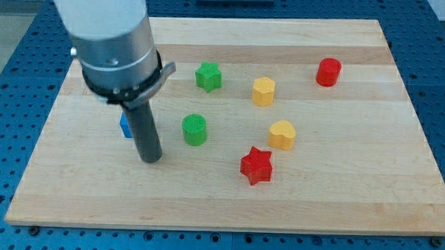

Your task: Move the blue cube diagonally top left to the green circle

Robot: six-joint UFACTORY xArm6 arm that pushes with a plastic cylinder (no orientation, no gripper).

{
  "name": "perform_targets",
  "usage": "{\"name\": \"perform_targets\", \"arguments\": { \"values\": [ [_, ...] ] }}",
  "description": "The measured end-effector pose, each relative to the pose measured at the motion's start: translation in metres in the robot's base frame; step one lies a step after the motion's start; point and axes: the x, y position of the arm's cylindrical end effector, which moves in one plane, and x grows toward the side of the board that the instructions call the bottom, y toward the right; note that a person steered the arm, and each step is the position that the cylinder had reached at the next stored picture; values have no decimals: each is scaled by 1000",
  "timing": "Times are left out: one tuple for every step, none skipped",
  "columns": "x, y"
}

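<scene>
On board [339,196], blue cube [124,126] behind my tip [151,159].

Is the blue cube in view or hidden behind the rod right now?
Mostly hidden: only a blue sliver of the blue cube shows at the rod's left edge, left of the green circle. My tip sits just below it.

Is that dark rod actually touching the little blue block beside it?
Cannot tell. In the camera view, my tip sits just below and right of the blue cube, but the rod hides most of the cube, so neither contact nor gap shows plainly.
</scene>
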Motion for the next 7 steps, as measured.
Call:
{"name": "perform_targets", "arguments": {
  "values": [
    [38, 0],
    [40, -10],
    [26, -24],
    [8, -27],
    [-5, -27],
    [-10, -26],
    [-20, -26]
  ]
}}
